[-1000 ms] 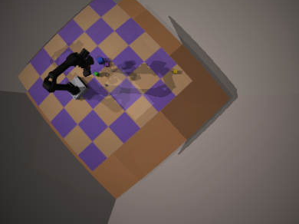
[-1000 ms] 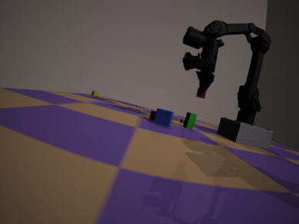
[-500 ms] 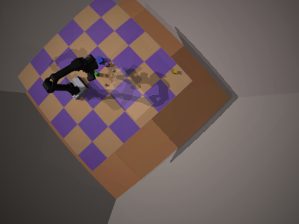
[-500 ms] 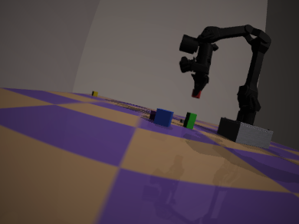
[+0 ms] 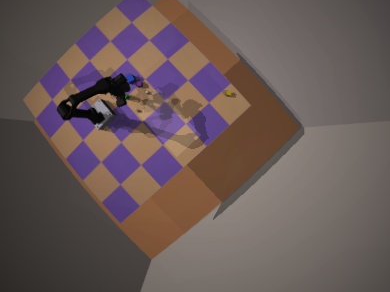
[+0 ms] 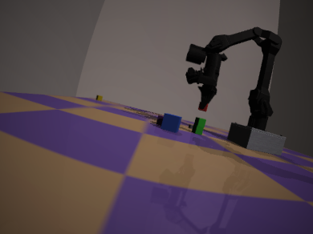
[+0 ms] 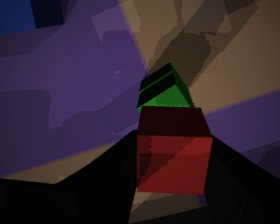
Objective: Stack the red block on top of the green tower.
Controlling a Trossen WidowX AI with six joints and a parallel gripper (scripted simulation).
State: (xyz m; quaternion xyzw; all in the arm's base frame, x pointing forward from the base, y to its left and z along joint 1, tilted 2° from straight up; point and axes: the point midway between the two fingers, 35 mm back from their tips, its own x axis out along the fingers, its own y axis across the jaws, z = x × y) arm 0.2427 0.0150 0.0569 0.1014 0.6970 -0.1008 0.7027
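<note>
The red block (image 6: 203, 107) (image 7: 173, 162) is held between the fingers of my gripper, which is shut on it. The gripper (image 6: 205, 104) points down and holds the block above the green tower, with a visible gap between them in the exterior view. The green tower (image 6: 199, 126) (image 7: 172, 95) stands upright on the table. In the wrist view the red block hides the tower's near part, and the tower shows just beyond it. In the top view a bit of green (image 5: 127, 97) shows beside the gripper; the red block cannot be made out there.
A blue block (image 5: 131, 78) (image 6: 171, 123) (image 7: 16, 16) stands near the tower. A small purple block (image 5: 139, 84) is beside it. A yellow block (image 5: 228, 93) (image 6: 99, 98) lies far off. Small pale and dark pieces lie near the tower. The arm's grey base (image 5: 104, 114) (image 6: 262, 140) stands close by.
</note>
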